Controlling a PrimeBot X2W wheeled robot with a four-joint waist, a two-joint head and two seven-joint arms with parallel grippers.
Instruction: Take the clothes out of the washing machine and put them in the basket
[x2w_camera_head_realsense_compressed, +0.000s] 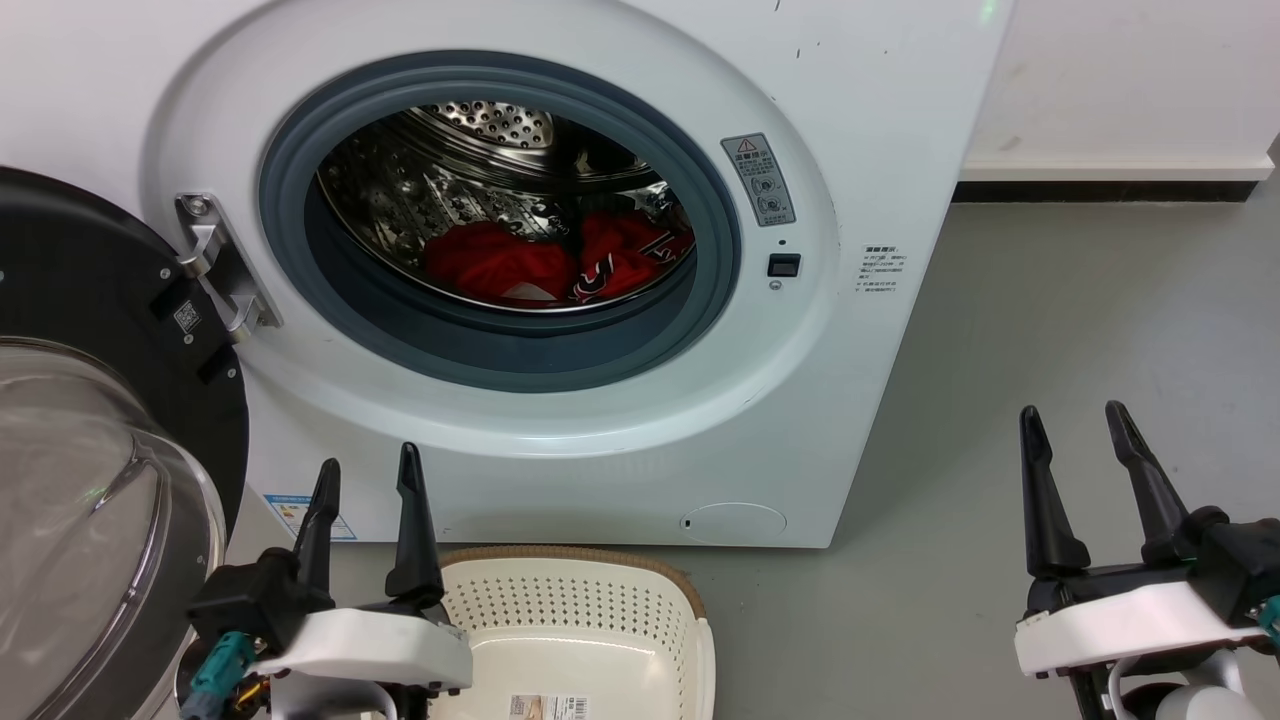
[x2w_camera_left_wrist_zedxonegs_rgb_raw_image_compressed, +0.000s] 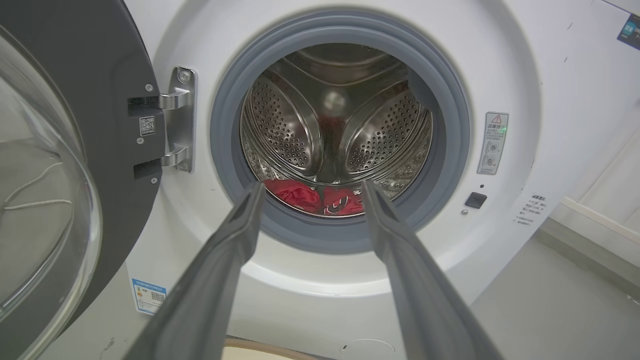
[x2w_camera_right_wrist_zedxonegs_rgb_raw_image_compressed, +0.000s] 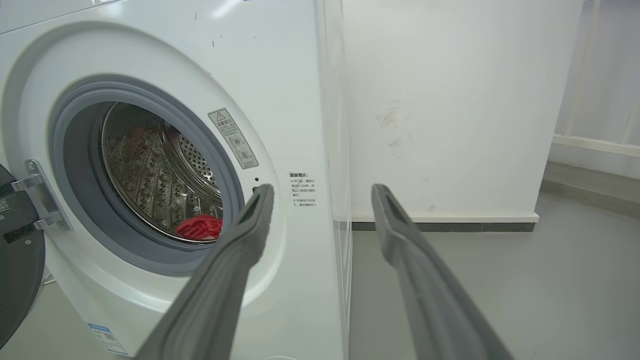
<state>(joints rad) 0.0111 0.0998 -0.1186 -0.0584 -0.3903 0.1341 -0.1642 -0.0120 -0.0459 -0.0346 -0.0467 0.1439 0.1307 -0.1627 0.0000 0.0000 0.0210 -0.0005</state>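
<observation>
The white washing machine (x2w_camera_head_realsense_compressed: 560, 420) stands ahead with its black-rimmed glass door (x2w_camera_head_realsense_compressed: 90, 480) swung open to the left. Red clothes (x2w_camera_head_realsense_compressed: 545, 262) lie at the bottom of the steel drum, also seen as clothes (x2w_camera_left_wrist_zedxonegs_rgb_raw_image_compressed: 312, 196) and clothes (x2w_camera_right_wrist_zedxonegs_rgb_raw_image_compressed: 200, 227) from the wrists. The cream basket (x2w_camera_head_realsense_compressed: 660, 590) sits on the floor just in front of the machine. My left gripper (x2w_camera_head_realsense_compressed: 365, 475) is open and empty, low beside the basket and short of the porthole. My right gripper (x2w_camera_head_realsense_compressed: 1075, 425) is open and empty over the floor, right of the machine.
Grey floor (x2w_camera_head_realsense_compressed: 1050, 320) stretches to the right of the machine up to a white wall (x2w_camera_head_realsense_compressed: 1130, 80) with a dark skirting. The open door takes up the space at the left. A door hinge (x2w_camera_head_realsense_compressed: 215, 265) sticks out beside the porthole.
</observation>
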